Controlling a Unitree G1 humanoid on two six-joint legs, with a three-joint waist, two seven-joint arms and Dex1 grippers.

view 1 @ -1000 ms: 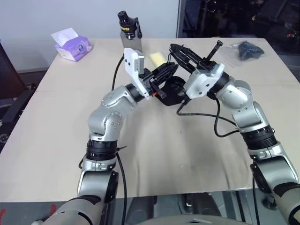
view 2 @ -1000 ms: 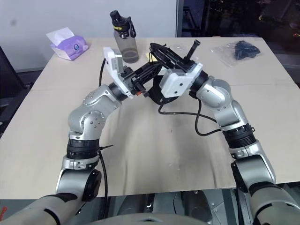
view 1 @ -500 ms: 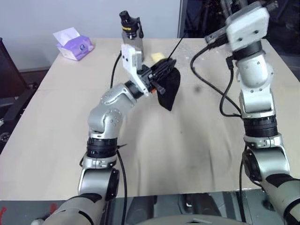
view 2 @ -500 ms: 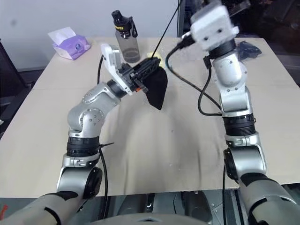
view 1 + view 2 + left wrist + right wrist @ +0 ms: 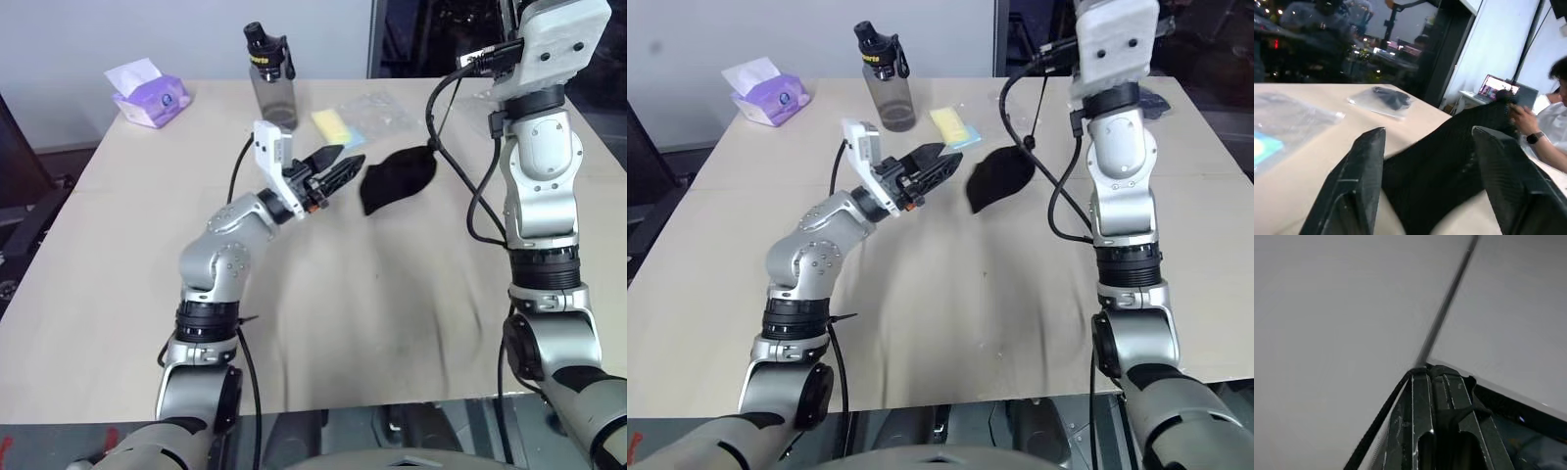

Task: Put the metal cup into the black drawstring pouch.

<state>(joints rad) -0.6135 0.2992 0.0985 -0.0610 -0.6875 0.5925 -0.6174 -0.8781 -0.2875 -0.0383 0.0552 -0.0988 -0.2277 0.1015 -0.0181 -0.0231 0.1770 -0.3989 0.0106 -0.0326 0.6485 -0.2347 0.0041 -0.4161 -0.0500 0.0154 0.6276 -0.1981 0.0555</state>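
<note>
Two grippers share one job. The right gripper [image 5: 1432, 377] is high up, pinched tight on the drawstring cord [image 5: 1447, 298], so the black drawstring pouch [image 5: 394, 180] dangles. The left gripper [image 5: 338, 166], fingers spread, waits beside it. The metal cup is likely not inside.

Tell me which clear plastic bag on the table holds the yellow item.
The clear plastic bag just right of the water bottle, behind the black drawstring pouch. The other clear bag holds a dark item.

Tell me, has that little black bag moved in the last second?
Yes. The black drawstring pouch was up between the two grippers; now it hangs from the right gripper, right of the open left gripper, in front of the yellow packet.
</note>
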